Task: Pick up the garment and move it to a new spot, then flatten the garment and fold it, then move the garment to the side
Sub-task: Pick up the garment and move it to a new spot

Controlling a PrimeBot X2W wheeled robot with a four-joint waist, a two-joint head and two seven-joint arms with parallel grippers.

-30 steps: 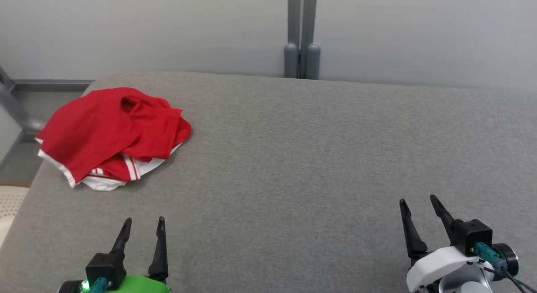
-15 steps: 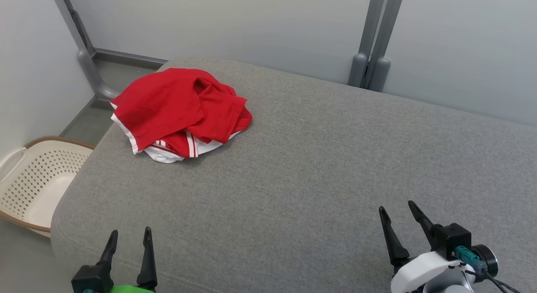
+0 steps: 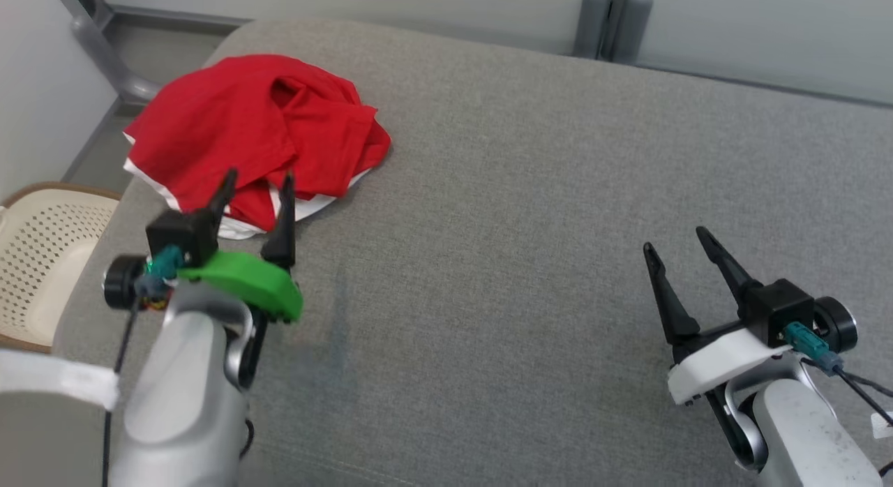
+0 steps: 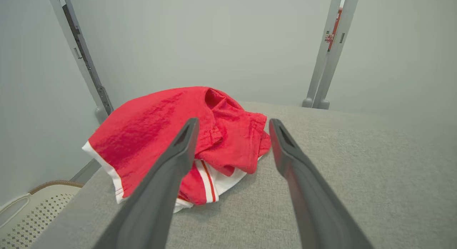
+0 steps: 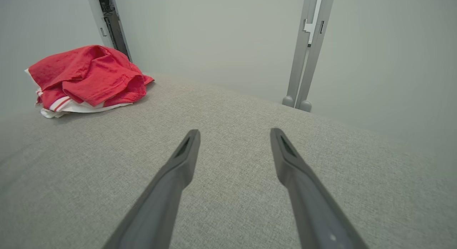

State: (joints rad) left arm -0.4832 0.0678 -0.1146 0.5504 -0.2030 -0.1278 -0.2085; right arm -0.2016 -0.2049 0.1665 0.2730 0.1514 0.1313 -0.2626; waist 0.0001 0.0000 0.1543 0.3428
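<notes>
A crumpled red garment (image 3: 258, 131) with white trim lies bunched near the far left corner of the grey padded surface (image 3: 530, 215). It also fills the middle left of the left wrist view as the red garment (image 4: 171, 138), and sits at the upper left of the right wrist view as the garment (image 5: 89, 76). My left gripper (image 3: 257, 180) stands open just short of the garment's near edge, its fingertips over the white hem, nothing between them. My right gripper (image 3: 675, 237) stands open over bare surface at the lower right, far from the garment.
A cream perforated laundry basket (image 3: 38, 257) sits on the floor off the surface's left edge. Grey metal posts (image 3: 612, 16) stand against the pale wall behind the surface. The surface's left edge runs close to the garment.
My left arm has reached forward and up to the garment's near edge. The right gripper has stayed at about the same height. The head camera has tilted down and shifted.
</notes>
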